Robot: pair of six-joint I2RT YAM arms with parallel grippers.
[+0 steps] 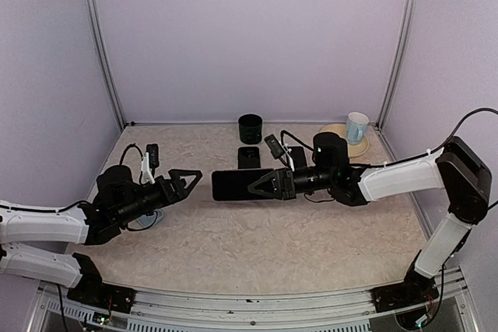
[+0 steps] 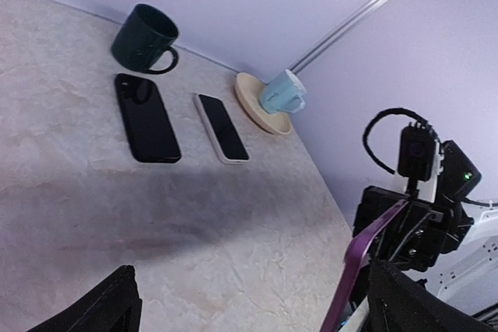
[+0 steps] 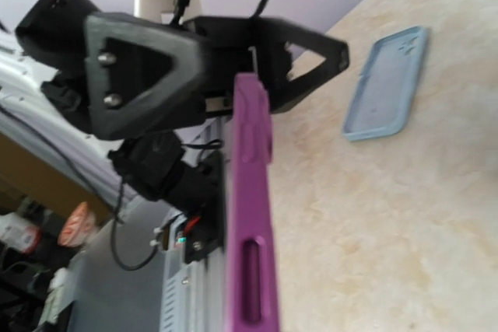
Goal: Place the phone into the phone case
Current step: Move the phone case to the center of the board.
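The purple-edged phone hangs level above the table's middle, with the dark phone face showing on top. My right gripper [image 1: 254, 186] is shut on its right end. In the right wrist view the phone [image 3: 253, 215] runs edge-on up the frame. My left gripper [image 1: 192, 179] stands open just off the phone's left end, touching nothing. In the left wrist view its black fingers [image 2: 117, 305] sit wide apart, and the phone's purple edge [image 2: 364, 262] stands by the right one.
A black phone [image 2: 146, 118] and a white-rimmed phone [image 2: 222, 127] lie at the back, behind them a dark green mug [image 2: 144, 36]. A pale blue cup [image 2: 282, 92] sits on a cream plate [image 2: 250, 106]. A light blue case [image 3: 387, 82] lies under my left arm.
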